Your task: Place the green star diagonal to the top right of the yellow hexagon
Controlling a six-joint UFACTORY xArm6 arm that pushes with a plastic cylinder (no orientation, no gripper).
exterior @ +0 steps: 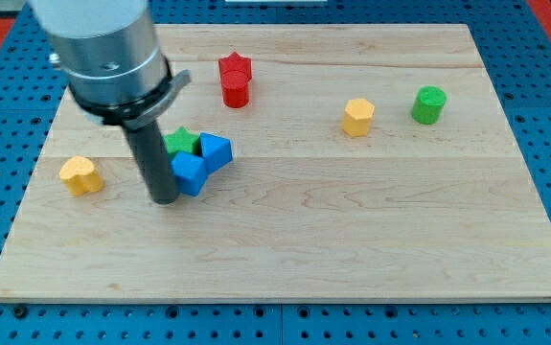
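Observation:
The green star lies left of the board's middle, partly hidden behind my rod and two blue blocks. The yellow hexagon sits far off at the view's upper right. My tip rests on the board just below and left of the green star, touching the left side of a blue block. A blue triangular block sits against the star's right side.
A red star stands at the view's top middle. A green cylinder sits right of the yellow hexagon. A yellow heart-like block lies at the view's left. The wooden board ends in a blue pegboard surround.

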